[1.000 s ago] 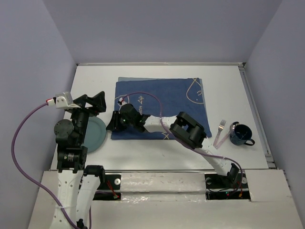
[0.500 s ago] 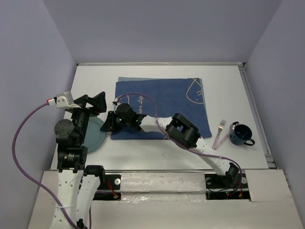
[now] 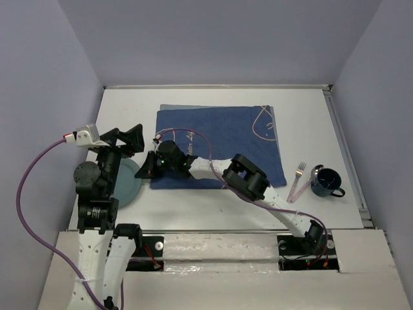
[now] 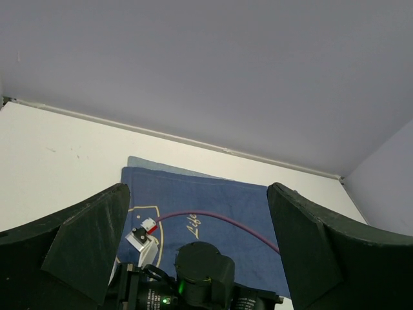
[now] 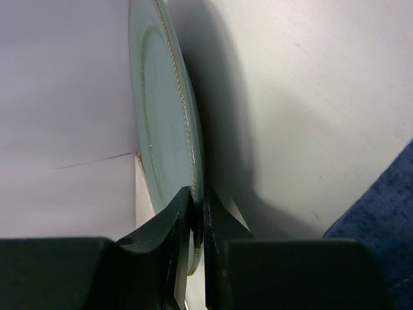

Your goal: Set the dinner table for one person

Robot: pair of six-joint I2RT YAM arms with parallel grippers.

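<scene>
A pale green plate (image 3: 127,185) lies on the white dinner table (image 3: 310,123) at the near left, beside a dark blue cloth (image 3: 226,139). My right gripper (image 3: 143,173) reaches across from the right and is shut on the plate's right rim. In the right wrist view the plate (image 5: 161,123) is seen edge-on, with its rim pinched in my right gripper (image 5: 198,216). My left gripper (image 3: 127,138) hangs open and empty above the plate's far edge. In its own view, my left gripper (image 4: 197,255) looks over the right arm's wrist and the cloth (image 4: 219,206).
A fork (image 3: 298,178) and a dark blue mug (image 3: 328,183) sit at the right, off the cloth. The right arm's purple cable (image 3: 203,137) loops over the cloth. The left wall stands close to the plate.
My right gripper has moved left off the cloth's left edge onto the plate's rim. The left arm has not moved.
</scene>
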